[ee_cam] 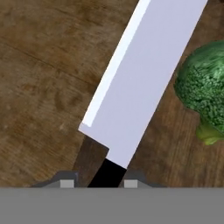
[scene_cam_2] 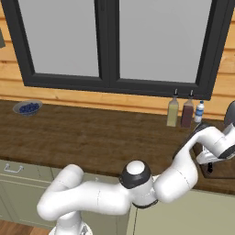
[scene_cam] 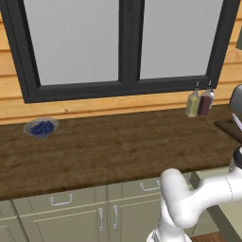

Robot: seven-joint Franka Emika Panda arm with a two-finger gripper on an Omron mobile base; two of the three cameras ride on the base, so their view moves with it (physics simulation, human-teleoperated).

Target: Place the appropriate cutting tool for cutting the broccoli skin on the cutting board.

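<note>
The cutting tool is a knife point(ee_cam: 140, 83) with a broad pale grey blade and a black handle. It lies slanted on the dark brown cutting board point(ee_cam: 39, 87), and its handle runs down between the tips of my gripper point(ee_cam: 99, 183). The jaws stand slightly apart, with a small gap between the left tip and the handle. A green broccoli head point(ee_cam: 205, 87) rests on the board just right of the blade. In the left base view the board point(scene_cam: 229, 127) sits at the worktop's far right with the knife point(scene_cam: 236, 121) on it. In the right base view my gripper point(scene_cam_2: 209, 167) hangs low over the board point(scene_cam_2: 225, 167).
Two small bottles point(scene_cam: 192, 103) point(scene_cam: 205, 101) stand by the wall left of the board, with a small white bottle point(scene_cam_2: 199, 111) beside them. A grey bowl of blue berries point(scene_cam: 41, 127) sits far left. A dark rounded object point(scene_cam: 237, 97) stands behind the board.
</note>
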